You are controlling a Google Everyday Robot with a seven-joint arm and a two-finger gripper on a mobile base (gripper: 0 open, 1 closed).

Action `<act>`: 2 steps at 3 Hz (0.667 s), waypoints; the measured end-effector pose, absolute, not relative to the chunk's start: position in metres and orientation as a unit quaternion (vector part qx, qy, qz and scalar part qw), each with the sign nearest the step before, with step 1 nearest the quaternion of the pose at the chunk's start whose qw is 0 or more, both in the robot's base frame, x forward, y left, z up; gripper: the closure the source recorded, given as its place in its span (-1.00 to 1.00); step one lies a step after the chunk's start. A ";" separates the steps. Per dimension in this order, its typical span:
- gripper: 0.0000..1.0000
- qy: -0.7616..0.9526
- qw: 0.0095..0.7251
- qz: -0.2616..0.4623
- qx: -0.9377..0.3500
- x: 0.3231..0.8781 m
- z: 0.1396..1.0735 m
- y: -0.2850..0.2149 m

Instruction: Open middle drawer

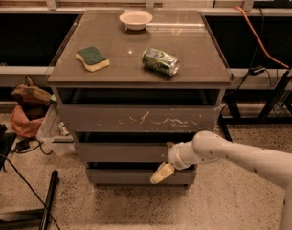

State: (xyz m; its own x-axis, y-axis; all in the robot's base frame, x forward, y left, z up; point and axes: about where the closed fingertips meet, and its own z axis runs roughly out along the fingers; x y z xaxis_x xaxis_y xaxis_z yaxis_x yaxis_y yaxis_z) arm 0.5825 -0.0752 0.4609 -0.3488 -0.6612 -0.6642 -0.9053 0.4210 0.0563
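Hovering wide open, my fingers (161, 173) point down-left at the lower edge of the middle drawer (121, 152), which sits between the scratched drawer (136, 119) and the lowest drawer (119, 177).

Light: dim, warm, seemingly from above and behind.
Glare: pale sheen on tabletop (184, 32) by bowl (135, 19).
Shadows: black gap above middle drawer (121, 152); dark recesses either side.
Hand (162, 173): pale, well lit, just below middle drawer's right half.
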 end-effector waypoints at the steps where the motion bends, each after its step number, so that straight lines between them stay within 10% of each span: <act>1: -1.00 0.793 0.287 0.218 -0.491 0.584 0.454 -0.073; 2: -1.00 0.792 0.288 0.218 -0.492 0.584 0.453 -0.071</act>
